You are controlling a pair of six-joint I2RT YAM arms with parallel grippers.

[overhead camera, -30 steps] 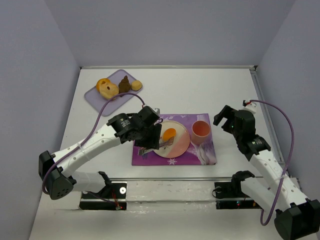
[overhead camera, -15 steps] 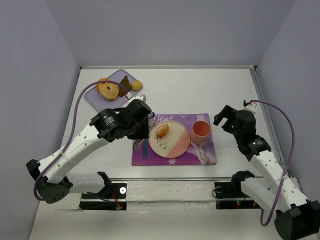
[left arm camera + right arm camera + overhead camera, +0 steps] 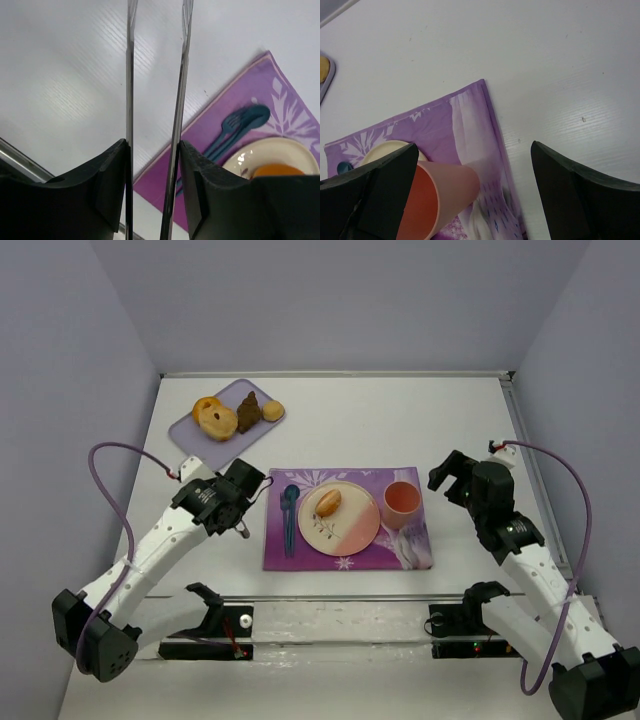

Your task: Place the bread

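The bread (image 3: 328,502), a small golden-brown oval roll, lies on the left half of the cream and pink plate (image 3: 352,538) on the purple placemat (image 3: 300,556). My left gripper (image 3: 246,520) is over the bare table left of the mat, apart from the bread. Its fingers hold thin metal tongs (image 3: 129,75), their arms apart with nothing between them. The left wrist view shows my left gripper (image 3: 155,100), the plate (image 3: 272,149) and the bread's top (image 3: 276,172) at the lower right. My right gripper (image 3: 452,476) is open and empty, right of the mat; its wrist view shows the right gripper (image 3: 475,150) above the mat's edge.
A pink cup (image 3: 402,502) stands on the mat right of the plate, also in the right wrist view (image 3: 440,195). Blue cutlery (image 3: 289,516) lies on the mat left of the plate. A lilac tray (image 3: 197,445) at the back left holds a doughnut (image 3: 213,416), a brown pastry (image 3: 249,410) and a pale bun (image 3: 273,411).
My left gripper let go of the bread on the plate and drew back to the left, off the mat. The blue cutlery is now uncovered. The right arm has not moved.
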